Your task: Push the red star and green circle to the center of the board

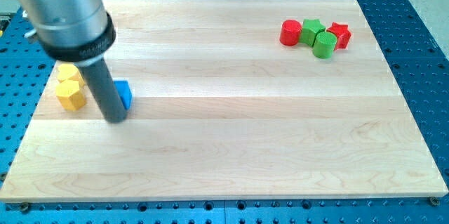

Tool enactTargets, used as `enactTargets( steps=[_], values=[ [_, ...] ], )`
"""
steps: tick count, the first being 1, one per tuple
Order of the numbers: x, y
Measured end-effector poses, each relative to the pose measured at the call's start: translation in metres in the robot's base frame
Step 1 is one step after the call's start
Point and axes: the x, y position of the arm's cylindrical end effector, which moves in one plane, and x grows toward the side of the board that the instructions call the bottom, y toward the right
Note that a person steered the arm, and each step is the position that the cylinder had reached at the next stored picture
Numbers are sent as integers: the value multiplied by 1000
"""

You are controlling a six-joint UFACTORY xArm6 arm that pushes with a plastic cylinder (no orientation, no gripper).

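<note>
The red star (341,34) and the green circle (324,44) lie in a tight cluster at the view's top right, with a green star (312,30) and a red circle (290,32) touching them. My tip (116,120) rests on the board at the view's left, far from that cluster, right beside a blue block (124,93) that the rod partly hides.
Two yellow blocks (70,87) sit at the view's left just beyond the rod, partly hidden by the arm's grey body (66,13). The wooden board (231,147) lies on a blue perforated table.
</note>
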Motion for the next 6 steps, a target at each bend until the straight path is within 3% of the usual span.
enactTargets(
  steps=[1, 2, 3, 4, 6],
  values=[
    [-4, 56],
    [-20, 50],
    [-20, -10],
    [-9, 65],
    [-17, 118]
  ],
)
